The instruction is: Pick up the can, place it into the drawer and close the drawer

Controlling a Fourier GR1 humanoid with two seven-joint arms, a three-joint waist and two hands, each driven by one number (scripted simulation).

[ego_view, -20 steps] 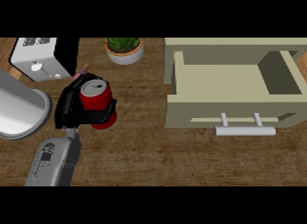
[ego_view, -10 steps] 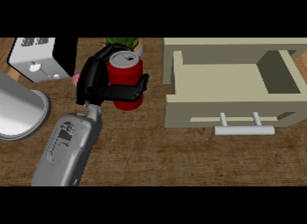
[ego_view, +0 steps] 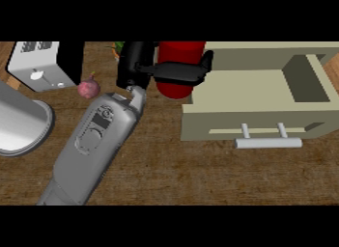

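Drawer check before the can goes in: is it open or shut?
Open: the drawer is pulled out, its hollow inside showing behind the handle.

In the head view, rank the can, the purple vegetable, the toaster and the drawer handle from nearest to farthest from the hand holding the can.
Measured from the left hand:
1. Can, held in the hand, raised beside the open drawer's left wall.
2. Purple vegetable, on the counter to the hand's left.
3. Toaster, farther left, at the counter's back.
4. Drawer handle, down to the right, on the drawer front.
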